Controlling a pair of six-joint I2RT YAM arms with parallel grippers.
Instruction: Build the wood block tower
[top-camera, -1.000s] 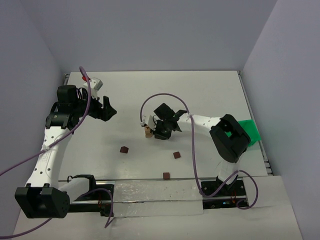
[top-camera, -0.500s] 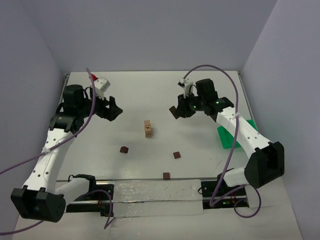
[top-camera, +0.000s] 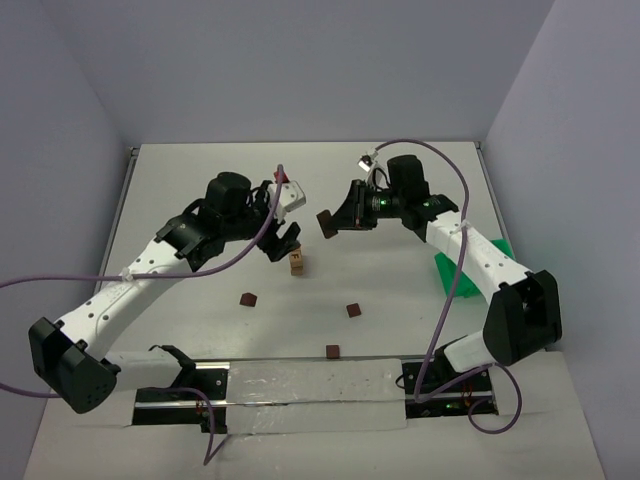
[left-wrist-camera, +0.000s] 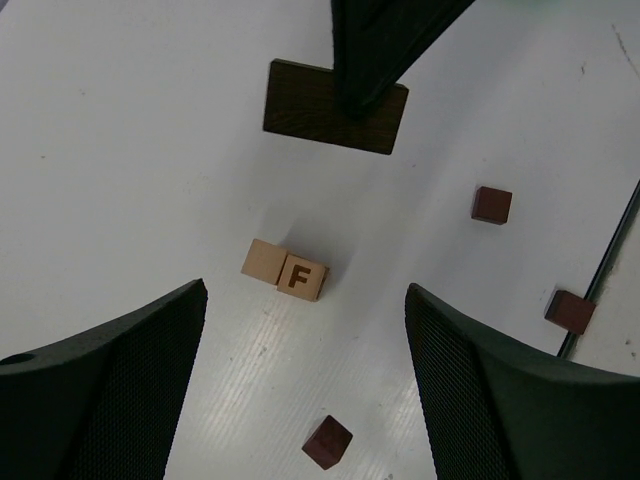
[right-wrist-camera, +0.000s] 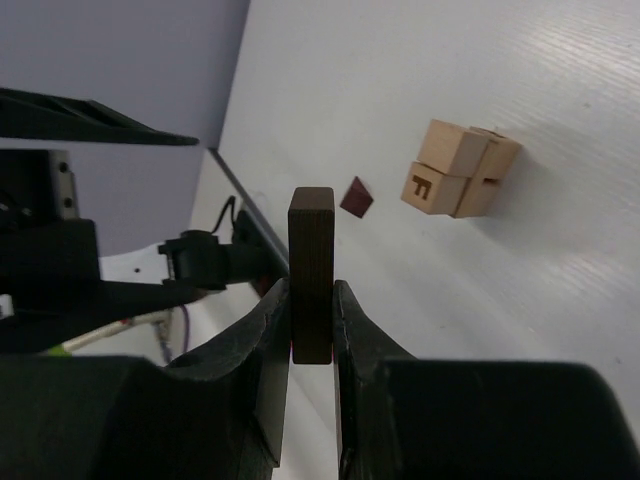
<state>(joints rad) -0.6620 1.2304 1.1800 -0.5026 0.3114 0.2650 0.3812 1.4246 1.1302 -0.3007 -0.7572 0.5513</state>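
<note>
The tower is two light tan cubes (top-camera: 297, 263) in a short stack at mid-table; one face bears an "F". It shows in the left wrist view (left-wrist-camera: 285, 272) and the right wrist view (right-wrist-camera: 460, 168). My left gripper (top-camera: 285, 241) hovers over the stack, open and empty (left-wrist-camera: 305, 293). My right gripper (top-camera: 340, 218) is shut on a dark brown brick (top-camera: 326, 223), held in the air just right of and beyond the stack. The brick stands on edge between my right fingers (right-wrist-camera: 311, 270) and shows in the left wrist view (left-wrist-camera: 335, 106).
Three loose dark brown cubes lie on the table nearer the arm bases (top-camera: 247, 299), (top-camera: 353, 310), (top-camera: 332, 351). A green bin (top-camera: 448, 272) sits at the right, partly behind the right arm. A metal rail runs along the near edge (top-camera: 300, 385).
My left arm swung in from the far left to above the tan stack. My right gripper left the stack and has risen with the dark brick.
</note>
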